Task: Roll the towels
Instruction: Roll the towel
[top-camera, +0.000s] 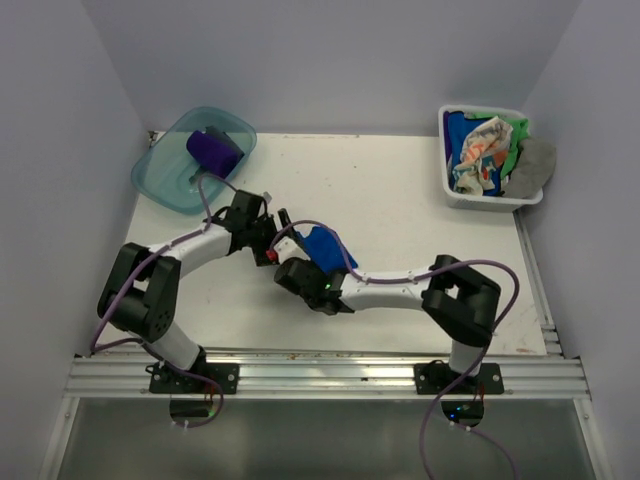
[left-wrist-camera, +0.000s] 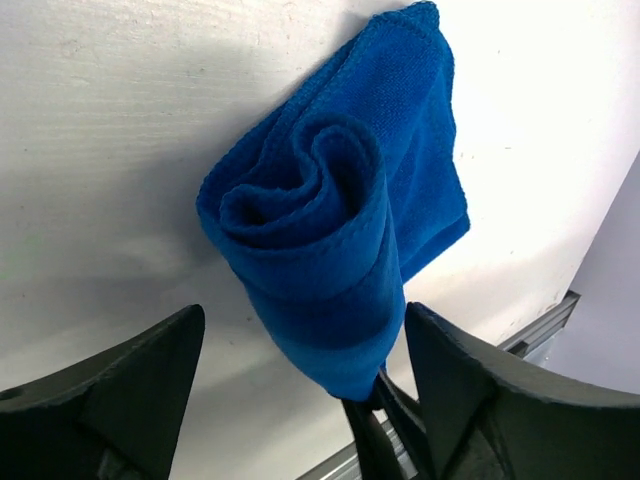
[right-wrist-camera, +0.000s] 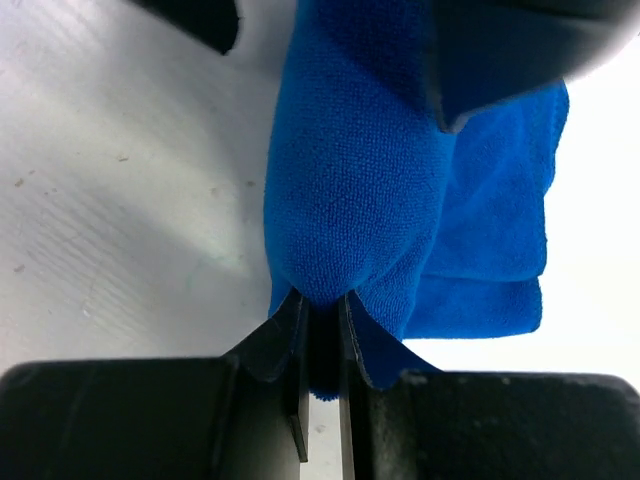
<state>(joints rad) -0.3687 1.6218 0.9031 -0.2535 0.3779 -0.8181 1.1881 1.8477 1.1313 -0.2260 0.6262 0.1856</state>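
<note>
A royal blue towel (left-wrist-camera: 330, 220), rolled into a loose spiral, is held above the white table near its middle (top-camera: 322, 245). My right gripper (right-wrist-camera: 320, 312) is shut on the roll's lower end, its jaws pinching the cloth (right-wrist-camera: 360, 170). My left gripper (left-wrist-camera: 305, 318) stands open, one finger on each side of the roll's other end, neither pressing it. In the top view the left gripper (top-camera: 272, 238) and the right gripper (top-camera: 300, 265) meet at the towel. A purple towel (top-camera: 213, 150) lies rolled in the teal tub (top-camera: 165, 175).
A white basket (top-camera: 452, 190) at the back right holds several loose towels: cream patterned (top-camera: 480, 150), green (top-camera: 517, 135), grey (top-camera: 533, 165) and blue. The tub sits at the back left corner. Purple cables trail along both arms. A metal rail runs along the near edge.
</note>
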